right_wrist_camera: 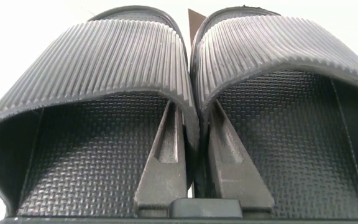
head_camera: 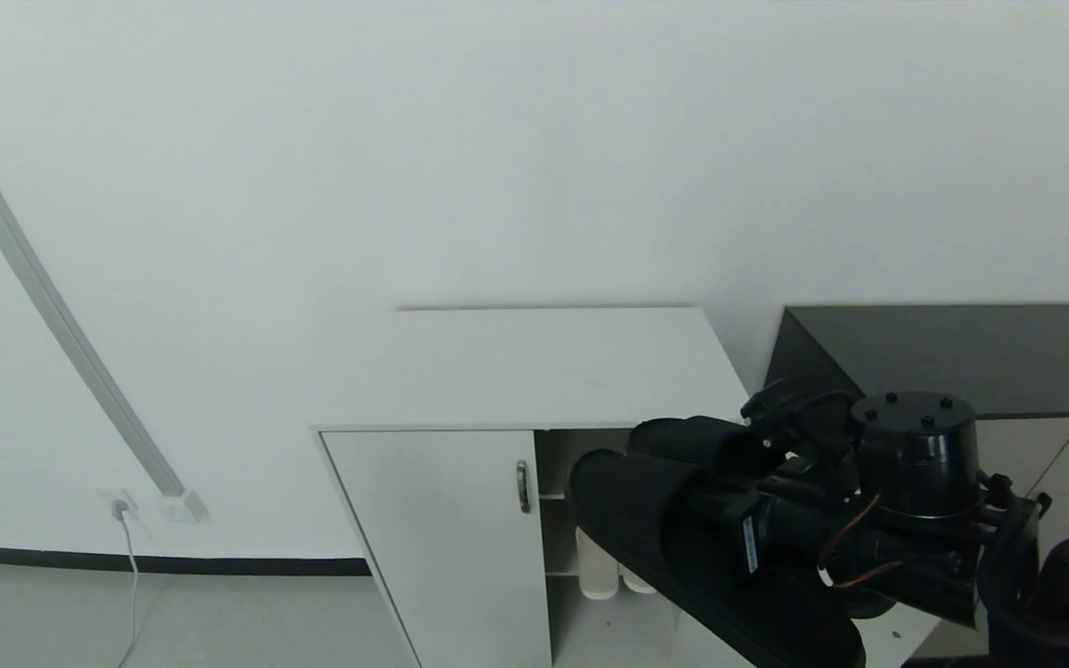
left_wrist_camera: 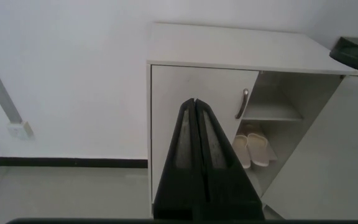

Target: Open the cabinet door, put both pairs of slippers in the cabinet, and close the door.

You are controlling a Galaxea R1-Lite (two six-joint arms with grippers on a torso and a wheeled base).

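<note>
- White wall (head_camera: 534, 139) behind the cabinet (head_camera: 553, 371); grey floor (head_camera: 219, 622) below it; wall socket (head_camera: 117, 506) well to the cabinet's left; dark-topped cabinet (head_camera: 961, 353) just beside its right flank.
- Cabinet doors: Left door (head_camera: 442, 547) closed, with a metal handle (head_camera: 522, 486) at its inner edge. Right door (left_wrist_camera: 328, 155) swung open, exposing the cabinet's right half.
- Light slippers (left_wrist_camera: 253, 149): one pair, already inside the cabinet, side by side on the lower shelf (left_wrist_camera: 281, 149), beneath the upper shelf (left_wrist_camera: 272, 112).
- Black slippers (head_camera: 646, 510): second pair, held in the air in front of the cabinet's open half, not yet inside.
- Right hand (right_wrist_camera: 193, 124): clamped on the black slippers, one finger (right_wrist_camera: 163, 162) inside each, with the two adjoining side walls pinched between.
- Left hand (left_wrist_camera: 194, 109): tips pressed together, holding nothing, in front of the cabinet's closed door and apart from it.
- Step in hand, as judged: carrying the black pair into the cabinet.
- Handling note: enter through the open half, keeping off the closed door's edge and the open door.
- Handling note: pick a shelf gap tall enough for the straps.
- Handling note: the pinch holds only thin walls, so the pair may sag or splay. Go slowly and keep the soles level.
- Handling note: seat both soles on the shelf before letting go, and avoid shoving the light pair.
- Remaining, as judged: closing the right door.
</note>
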